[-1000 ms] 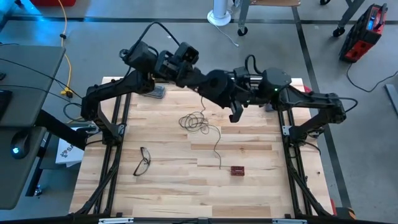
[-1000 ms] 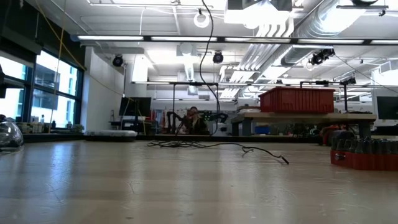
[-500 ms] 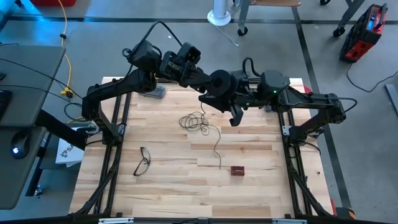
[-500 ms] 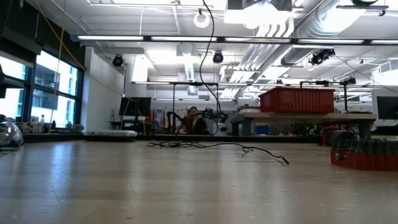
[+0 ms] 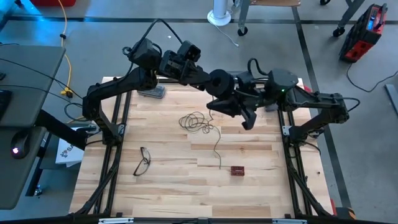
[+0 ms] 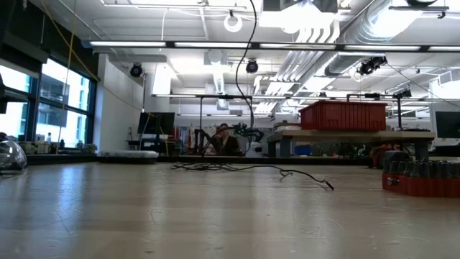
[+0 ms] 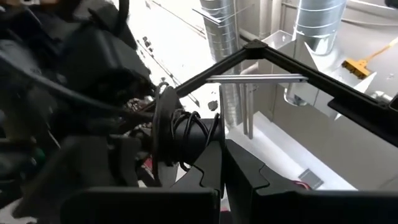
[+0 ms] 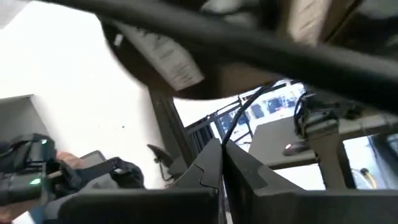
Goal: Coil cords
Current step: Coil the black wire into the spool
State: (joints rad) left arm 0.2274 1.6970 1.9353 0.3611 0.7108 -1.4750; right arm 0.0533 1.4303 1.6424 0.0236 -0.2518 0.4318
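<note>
- The left hand (image 7: 221,165) is up in the air, pinched shut on the small round reel (image 7: 180,140).
- The right hand (image 8: 222,163) is close beside it, pinched shut on the thin wire (image 8: 249,112).
- Below them, the rest of the wire lies in a loose pile on the table (image 5: 161,186).

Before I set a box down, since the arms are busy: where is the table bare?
The near strip below the glasses and the red block is bare, as is the patch between them. It is crowded at the far middle: both grippers over the wire.
</note>
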